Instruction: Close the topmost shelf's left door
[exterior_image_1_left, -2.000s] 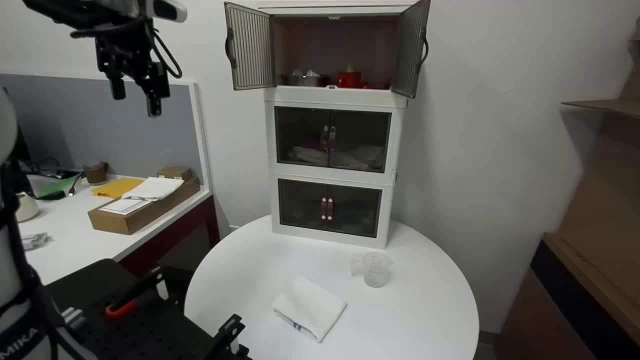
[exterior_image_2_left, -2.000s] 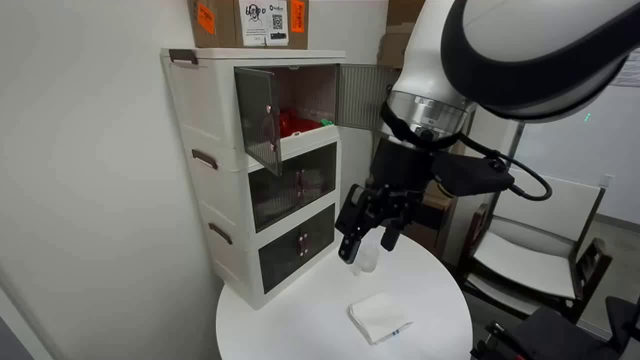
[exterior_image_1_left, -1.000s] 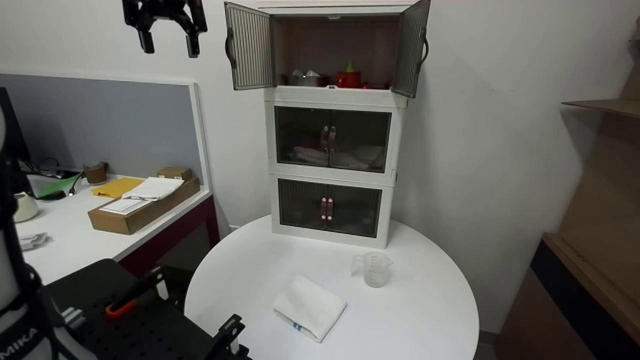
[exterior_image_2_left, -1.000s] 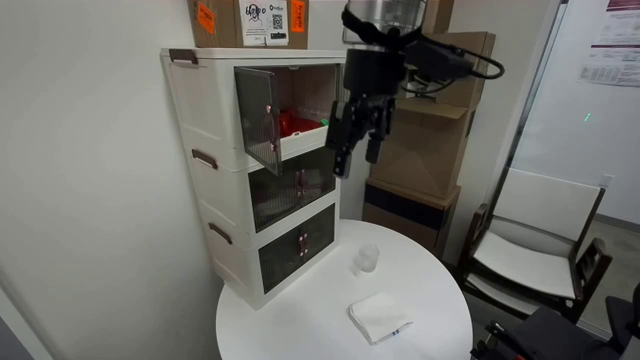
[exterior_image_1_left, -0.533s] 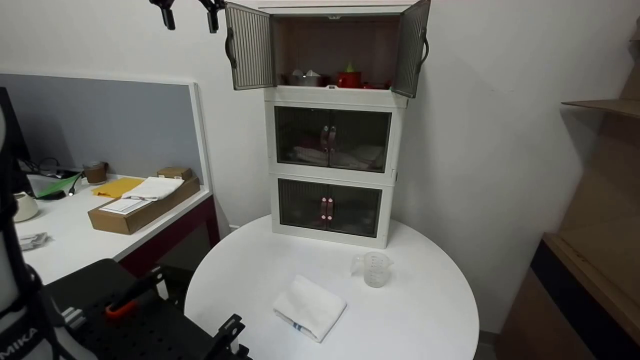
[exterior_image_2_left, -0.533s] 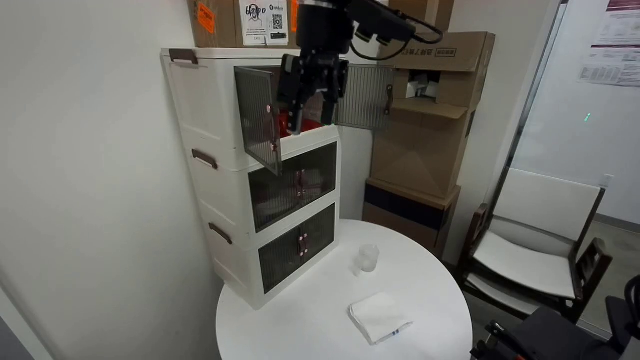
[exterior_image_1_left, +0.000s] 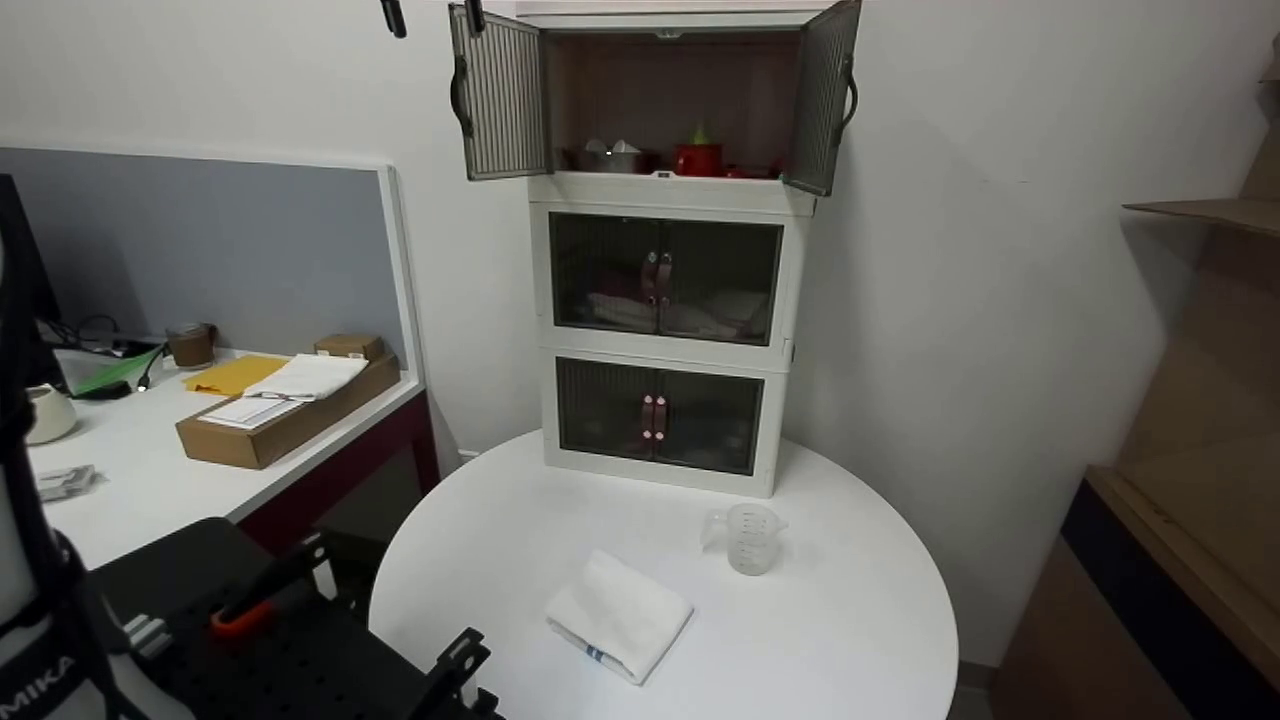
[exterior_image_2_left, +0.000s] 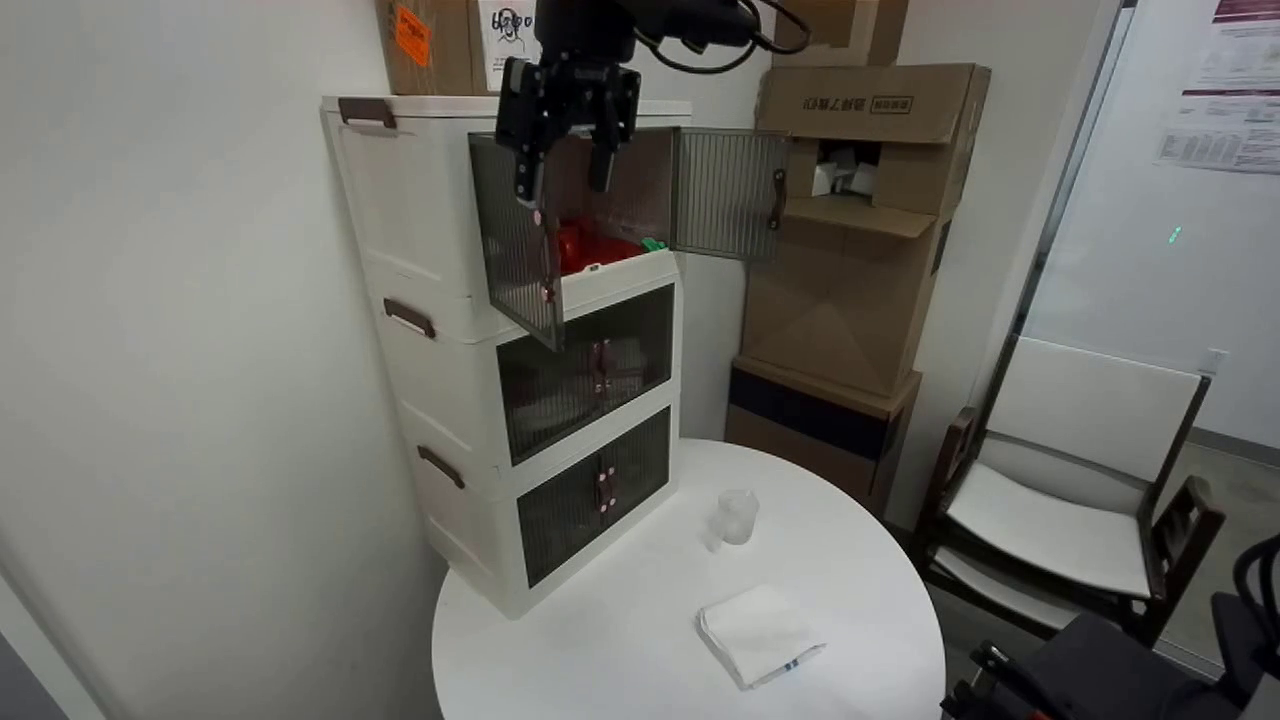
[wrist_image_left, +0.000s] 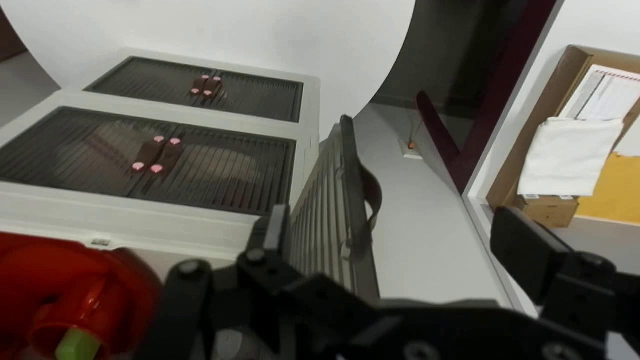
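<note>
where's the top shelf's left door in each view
In an exterior view: left door, open, at the top, left of centre.
In an exterior view: left door, upper half, left of centre.
In the wrist view: left door, near the centre, at a slant.
Shared landmark: the shut middle doors, below it in both exterior views, left of it in the wrist view.

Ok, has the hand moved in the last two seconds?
Yes. In an exterior view, the hand has risen and shifted picture-left, from right of the bottom doors to overlapping the top compartment of the cabinet.
</note>
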